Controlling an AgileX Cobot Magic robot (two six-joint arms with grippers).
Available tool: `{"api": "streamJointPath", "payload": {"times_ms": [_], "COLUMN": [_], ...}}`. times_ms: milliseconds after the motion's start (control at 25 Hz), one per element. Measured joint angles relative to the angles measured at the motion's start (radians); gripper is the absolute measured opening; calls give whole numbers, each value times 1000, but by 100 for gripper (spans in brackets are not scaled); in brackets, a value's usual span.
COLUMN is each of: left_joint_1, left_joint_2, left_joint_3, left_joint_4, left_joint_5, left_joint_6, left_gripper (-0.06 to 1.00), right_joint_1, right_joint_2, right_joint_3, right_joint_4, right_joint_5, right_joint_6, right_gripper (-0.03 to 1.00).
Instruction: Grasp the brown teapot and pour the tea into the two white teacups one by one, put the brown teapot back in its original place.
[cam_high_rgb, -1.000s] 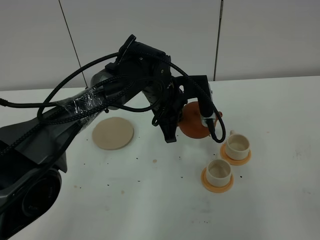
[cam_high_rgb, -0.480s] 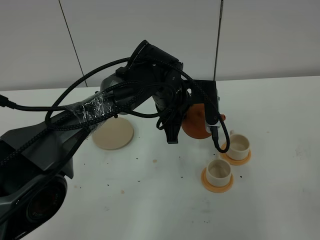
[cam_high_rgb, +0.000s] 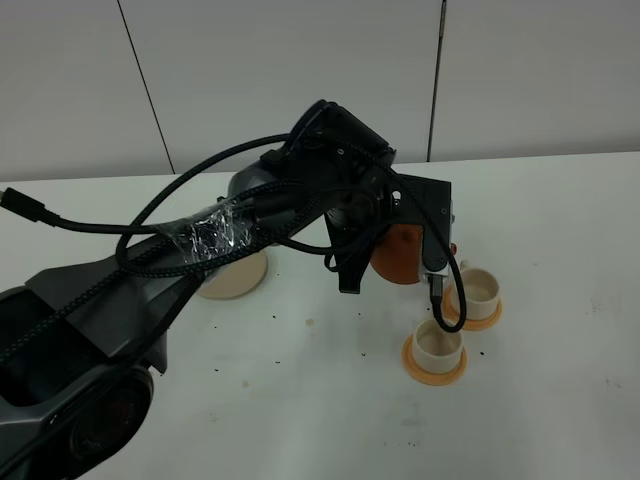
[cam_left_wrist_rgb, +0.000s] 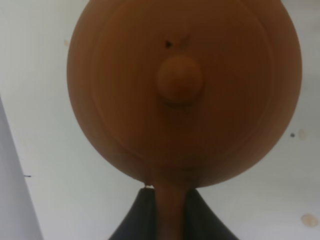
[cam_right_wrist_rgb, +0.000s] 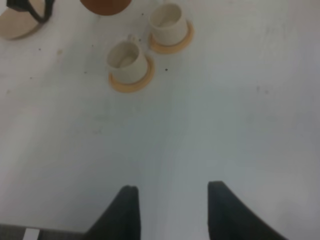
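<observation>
Brown teapot (cam_high_rgb: 403, 256), clamped in your left gripper (cam_left_wrist_rgb: 171, 217), hangs right of centre beside the two white teacups (cam_high_rgb: 476, 288); both pours and its return look yet to do.

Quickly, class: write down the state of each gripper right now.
Left gripper: closed on the handle of the brown teapot.
Right gripper: open, holding nothing.

The brown teapot (cam_high_rgb: 405, 255) hangs close beside the far cup (cam_high_rgb: 476, 290) and the near cup (cam_high_rgb: 437, 343), so there is little room there. The big black arm (cam_high_rgb: 330, 170) stretches over the middle of the tabletop (cam_high_rgb: 560, 380) and hides part of the beige saucer (cam_high_rgb: 235, 285). Right of the cups, the tabletop is bare.
</observation>
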Motion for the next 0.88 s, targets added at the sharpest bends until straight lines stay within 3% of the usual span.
{"api": "streamJointPath", "payload": {"times_ms": [480, 880], "left_joint_1": [-27, -45], "left_joint_2": [1, 27], "left_joint_3": [0, 0], "left_joint_4": [78, 87], "left_joint_5": [-40, -70], "left_joint_6": [-5, -7], "left_gripper": [17, 17], "right_joint_1": [0, 0], "right_joint_2": [0, 0], "right_joint_3": [0, 0], "right_joint_4": [0, 0], "right_joint_5": [0, 0], "right_joint_6": [0, 0], "right_gripper": [31, 31]}}
